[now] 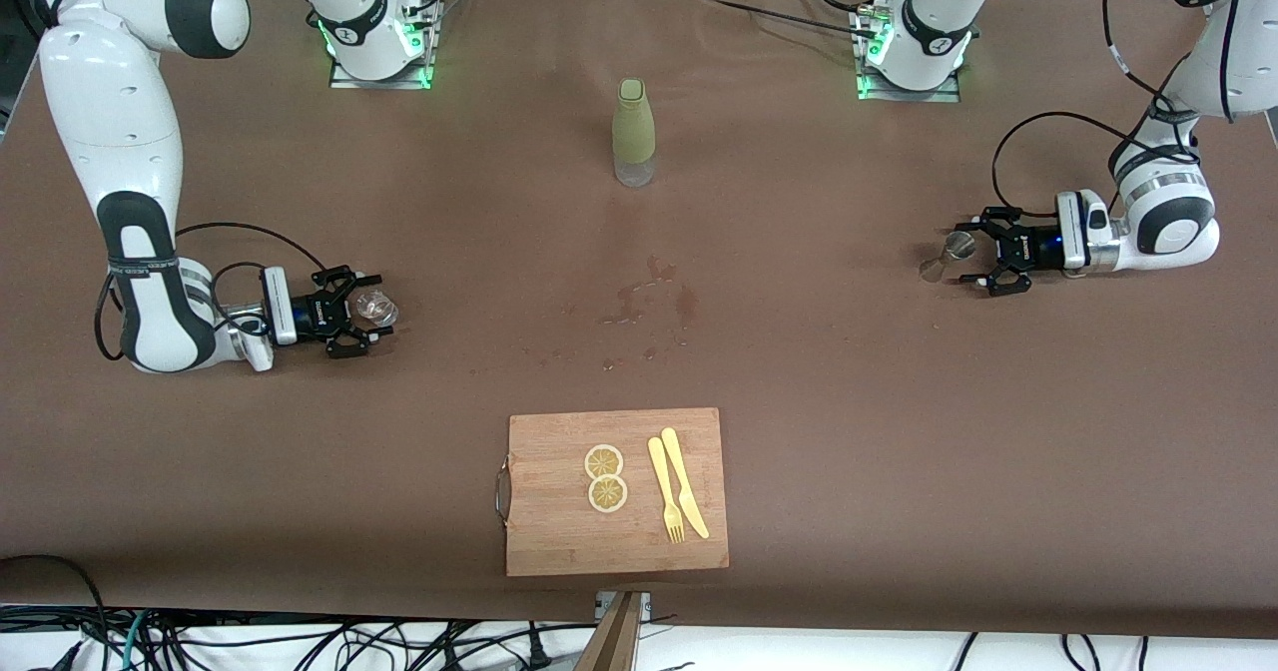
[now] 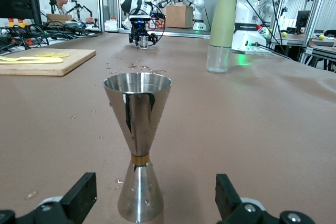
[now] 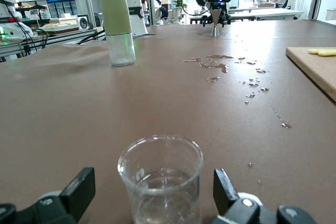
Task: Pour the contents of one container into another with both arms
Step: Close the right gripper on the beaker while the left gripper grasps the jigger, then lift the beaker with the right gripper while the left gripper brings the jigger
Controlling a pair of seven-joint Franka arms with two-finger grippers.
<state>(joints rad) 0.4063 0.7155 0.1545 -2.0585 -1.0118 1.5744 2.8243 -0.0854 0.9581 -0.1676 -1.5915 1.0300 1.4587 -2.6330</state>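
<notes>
The clear glass cup [image 1: 378, 308] stands on the brown table at the right arm's end, with a little clear liquid in it. My right gripper [image 1: 365, 314] is low at the table, open, with one finger on each side of the cup [image 3: 160, 181] and a gap to both fingers [image 3: 79, 190]. The steel jigger [image 1: 949, 254] stands upright at the left arm's end. My left gripper [image 1: 966, 255] is open just short of it [image 2: 138, 145], and neither finger [image 2: 227, 199] touches the metal.
The tall olive-green sleeved bottle [image 1: 633, 132] stands mid-table, near the bases. Spilled drops [image 1: 647, 302] wet the centre. A wooden cutting board [image 1: 559, 541] near the front edge carries lemon slices [image 1: 605, 477] and yellow cutlery [image 1: 677, 487].
</notes>
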